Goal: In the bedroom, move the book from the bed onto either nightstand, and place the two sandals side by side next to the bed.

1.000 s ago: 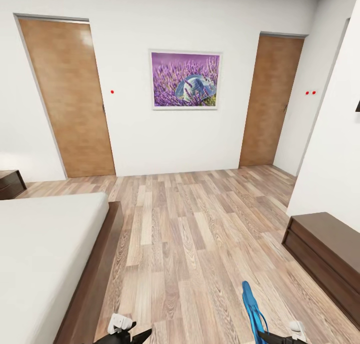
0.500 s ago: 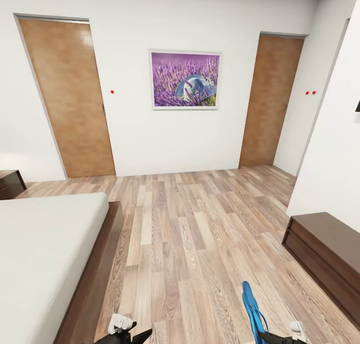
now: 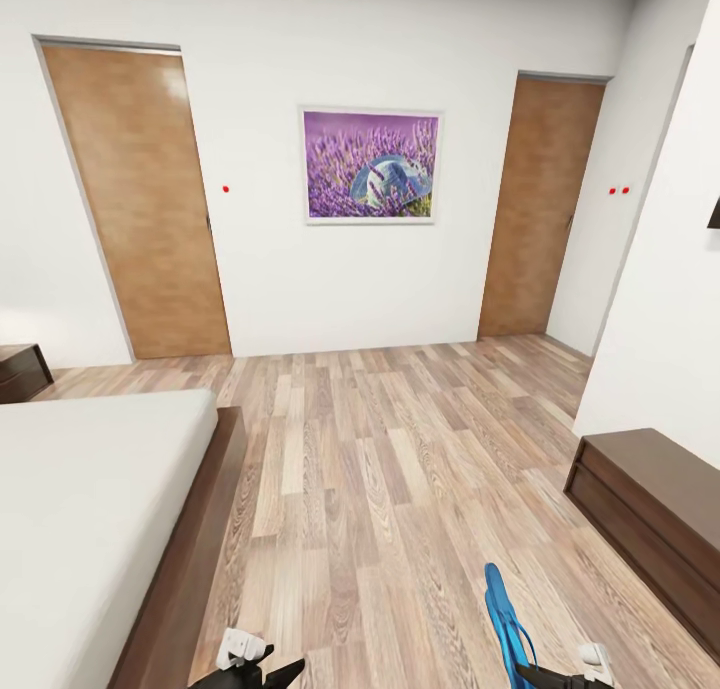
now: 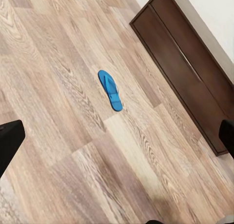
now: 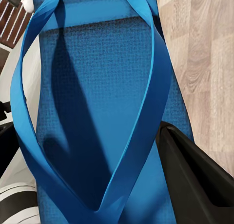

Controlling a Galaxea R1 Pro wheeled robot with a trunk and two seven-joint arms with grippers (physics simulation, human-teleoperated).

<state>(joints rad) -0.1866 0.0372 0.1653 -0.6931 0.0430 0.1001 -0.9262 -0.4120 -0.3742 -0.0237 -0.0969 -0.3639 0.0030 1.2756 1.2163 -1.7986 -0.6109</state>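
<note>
I have one sandal (image 5: 102, 112) clamped in my right gripper (image 3: 555, 677), its black fingers (image 5: 195, 180) pressed on either side of the blue sole; it is held up over the open floor between the bed (image 3: 90, 529) and the long cabinet. My left gripper (image 4: 117, 136) hangs wide apart with nothing in it. Below it the second sandal (image 4: 110, 90) lies flat on the floor (image 3: 400, 469), near the long cabinet (image 4: 190, 63) and well apart from the bed. A nightstand (image 3: 22, 371) sits behind the bed.

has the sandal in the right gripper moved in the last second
No. The held sandal sits at the same spot over the open floor; only the camera tilted slightly.
</note>
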